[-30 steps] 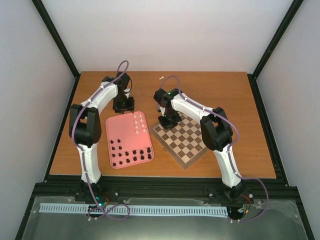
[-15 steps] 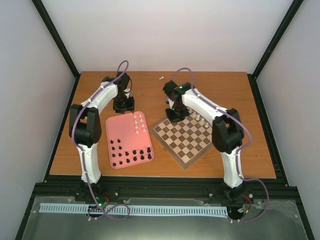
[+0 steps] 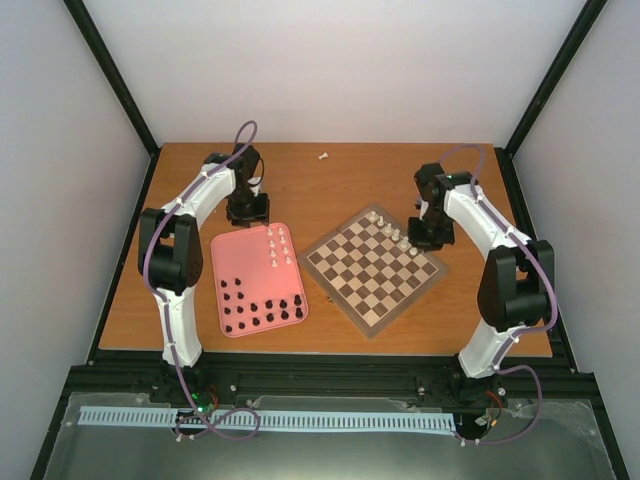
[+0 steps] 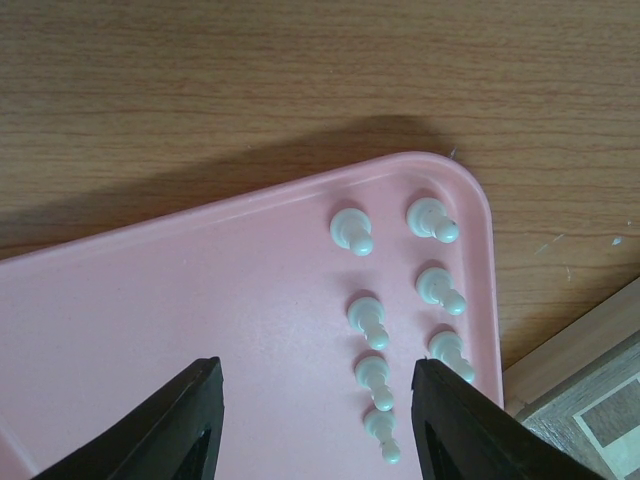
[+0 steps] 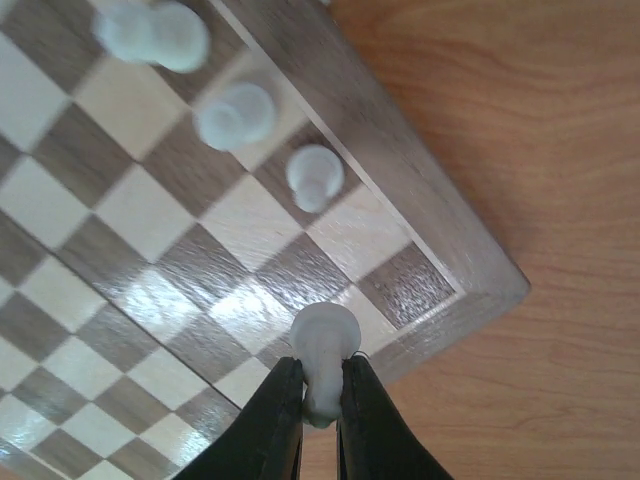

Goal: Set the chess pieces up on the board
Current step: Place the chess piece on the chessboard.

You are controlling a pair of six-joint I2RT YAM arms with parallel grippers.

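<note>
The right gripper (image 5: 320,400) was clenched on a white chess piece (image 5: 326,338) above the board (image 5: 440,255), close to its right corner, in line with the edge row. It would go best lowered straight, base centred on its square, and only then released. The piece's long axis ran along the fingers, wider end towards the board. The left gripper (image 4: 318,425) hung released over the pink tray (image 4: 200,290).

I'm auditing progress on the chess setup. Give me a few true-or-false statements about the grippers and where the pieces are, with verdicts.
1. The right gripper is shut on a white piece over the board. True.
2. The left gripper holds a black piece. False: it is open and empty, above white pawns on the pink tray.
3. The black pieces stand on the board. False: they are all on the pink tray.
4. Several white pieces stand along the board's far right edge. True.
</note>
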